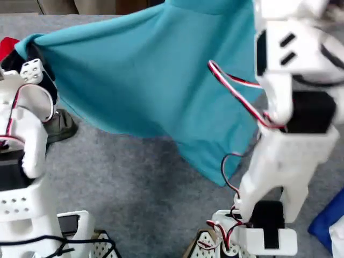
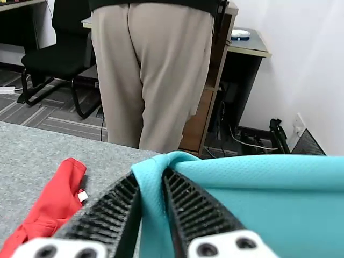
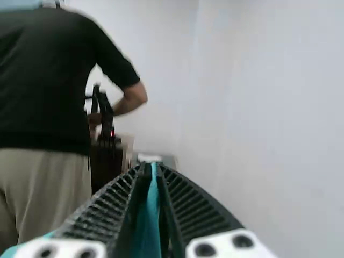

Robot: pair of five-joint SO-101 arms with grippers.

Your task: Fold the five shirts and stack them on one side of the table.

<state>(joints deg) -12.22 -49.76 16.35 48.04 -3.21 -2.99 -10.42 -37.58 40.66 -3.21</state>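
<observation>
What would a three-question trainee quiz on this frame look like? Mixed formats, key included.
1. True or false: the left gripper and the right gripper are each shut on the teal shirt.
2. Multiple choice: where is the red shirt?
A) lying on the table beside the left gripper
B) clamped in the right gripper
C) folded on top of the teal shirt
3. Fill in: the cloth at the high view's right edge, by the right arm's base, is ___ in colour.

Key: 1 true; 2 A; 3 blue.
</observation>
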